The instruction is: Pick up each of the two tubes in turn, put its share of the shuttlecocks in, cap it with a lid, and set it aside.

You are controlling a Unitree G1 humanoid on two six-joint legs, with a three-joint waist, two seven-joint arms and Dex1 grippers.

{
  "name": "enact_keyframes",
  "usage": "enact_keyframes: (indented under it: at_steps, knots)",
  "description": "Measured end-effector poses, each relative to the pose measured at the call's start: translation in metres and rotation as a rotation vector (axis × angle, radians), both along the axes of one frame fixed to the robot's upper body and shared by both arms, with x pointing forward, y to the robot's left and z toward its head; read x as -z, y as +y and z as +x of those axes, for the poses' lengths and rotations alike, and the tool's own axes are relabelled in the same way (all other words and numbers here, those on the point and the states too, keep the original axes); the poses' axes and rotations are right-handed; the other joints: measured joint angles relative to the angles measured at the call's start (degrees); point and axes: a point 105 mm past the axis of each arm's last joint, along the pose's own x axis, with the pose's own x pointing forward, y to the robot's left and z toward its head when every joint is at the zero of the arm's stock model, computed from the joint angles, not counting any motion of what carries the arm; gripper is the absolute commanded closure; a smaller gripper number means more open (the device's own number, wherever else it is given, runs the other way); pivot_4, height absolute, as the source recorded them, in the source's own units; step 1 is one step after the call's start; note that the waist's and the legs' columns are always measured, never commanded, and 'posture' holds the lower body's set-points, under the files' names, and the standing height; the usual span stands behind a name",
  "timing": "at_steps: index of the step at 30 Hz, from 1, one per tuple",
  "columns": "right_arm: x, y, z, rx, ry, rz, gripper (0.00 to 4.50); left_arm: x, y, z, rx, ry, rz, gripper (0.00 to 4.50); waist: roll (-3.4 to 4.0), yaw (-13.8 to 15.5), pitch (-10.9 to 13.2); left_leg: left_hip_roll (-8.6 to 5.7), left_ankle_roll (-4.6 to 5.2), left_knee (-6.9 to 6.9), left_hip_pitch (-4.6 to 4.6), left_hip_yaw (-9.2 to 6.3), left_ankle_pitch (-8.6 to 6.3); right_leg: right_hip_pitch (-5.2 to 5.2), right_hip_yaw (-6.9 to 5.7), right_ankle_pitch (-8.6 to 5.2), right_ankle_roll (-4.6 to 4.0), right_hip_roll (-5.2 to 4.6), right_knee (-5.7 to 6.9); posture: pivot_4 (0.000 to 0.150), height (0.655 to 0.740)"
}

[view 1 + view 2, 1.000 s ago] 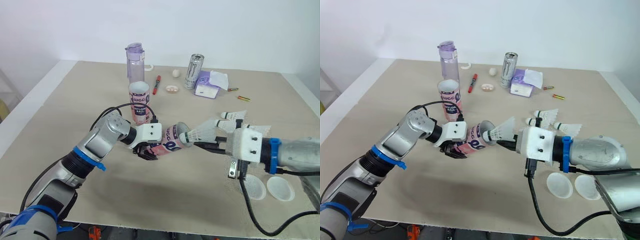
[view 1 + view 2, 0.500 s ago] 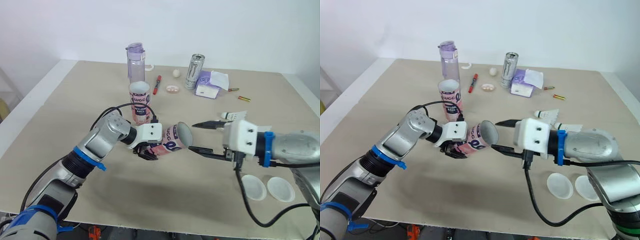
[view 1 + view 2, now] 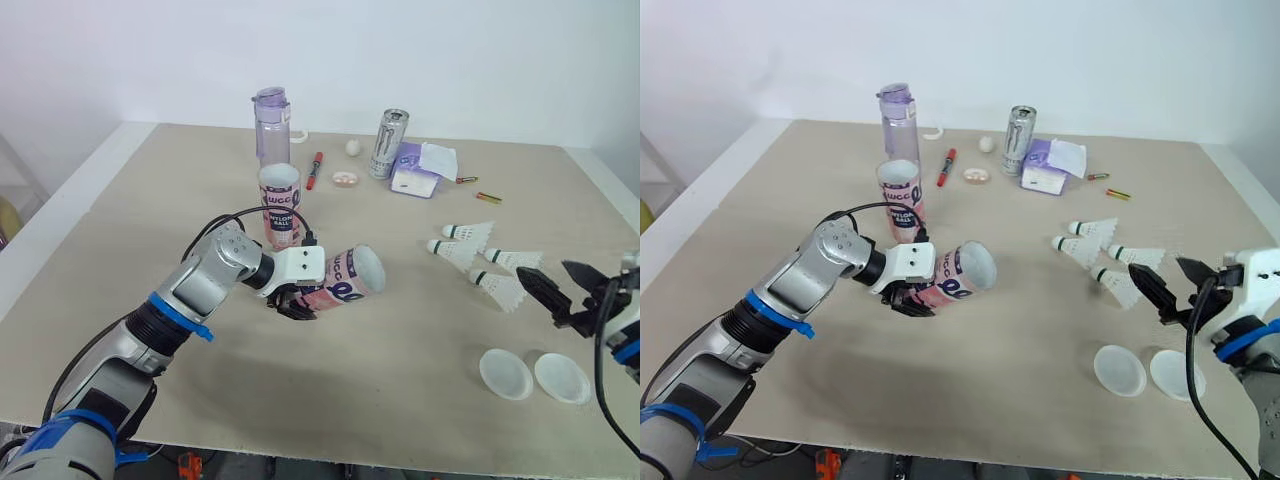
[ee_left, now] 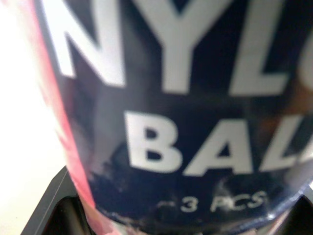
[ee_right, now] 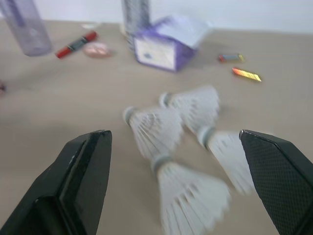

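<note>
Left gripper (image 3: 292,302) is clamped around a pink-and-white printed cardboard tube (image 3: 345,282). It holds the tube with its lower end on the table, tipped nearly flat, with the open mouth pointing toward the robot's right. The left wrist view is just the label up close between the fingers, so that grip looks solid.

Right gripper (image 3: 545,272) is spread wide with nothing in it. It hovers low, just beside the nearest of the four white shuttlecocks with green-banded tips (image 3: 500,290), which lie close together on the beige table (image 3: 400,400).

So I'd say we're in the loading step for the first tube. Honestly can't see down into the tube mouth from here, so no idea how many are already inside.

Next move, I reckon: drop onto that nearest shuttlecock, pinch it without crushing the skirt, then carry it across and feed it in tip first. The bunch is tight, so closing could nudge the neighbours.

The second matching tube (image 3: 280,205) stands upright just behind the held one. Two clear round plastic lids (image 3: 505,373) sit near the right gripper, on the robot's side of it.

Far-side clutter is well apart from the work area:
- a purple see-through water bottle (image 3: 270,125)
- a silver drink can (image 3: 388,142)
- a purple tissue pack (image 3: 420,168)
- a red marker pen (image 3: 313,170)
</note>
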Motion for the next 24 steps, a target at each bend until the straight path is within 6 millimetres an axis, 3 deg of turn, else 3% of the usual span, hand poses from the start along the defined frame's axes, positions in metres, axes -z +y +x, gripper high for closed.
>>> enact_keyframes:
  at_steps: [6, 10, 20, 24]
  knots:
    - [0.018, -0.006, -0.001, 0.018, 0.058, 0.045, 0.03, 0.0, 0.0, 0.0, 0.003, 0.0, -0.001, 1.43, 0.01, 0.0, 0.0, -0.01, 0.01, -0.01, -0.01, 0.01, 0.0, 0.0, 0.02, -0.02, 0.03, -0.03, 0.0, 0.15, 0.74]
    - [0.033, 0.007, 0.002, -0.022, 0.107, 0.088, 0.03, 0.0, 0.0, 0.0, 0.002, -0.001, 0.0, 1.43, 0.02, 0.0, 0.0, 0.0, 0.01, -0.01, -0.01, 0.0, 0.01, -0.01, 0.03, -0.02, 0.02, -0.02, 0.0, 0.15, 0.74]
    - [0.049, 0.02, 0.005, -0.055, 0.152, 0.135, 0.03, 0.0, 0.0, -0.001, 0.001, -0.004, 0.002, 1.43, 0.02, 0.0, 0.0, 0.02, 0.01, -0.03, -0.03, 0.0, 0.01, -0.03, 0.02, -0.02, 0.03, 0.02, 0.0, 0.15, 0.74]
    - [0.055, 0.024, 0.015, -0.069, 0.172, 0.154, 0.03, -0.001, 0.0, -0.001, 0.003, -0.006, 0.002, 1.43, 0.02, 0.0, 0.0, 0.01, 0.01, -0.04, -0.03, 0.01, 0.01, -0.04, 0.03, -0.03, 0.04, 0.0, 0.0, 0.15, 0.74]
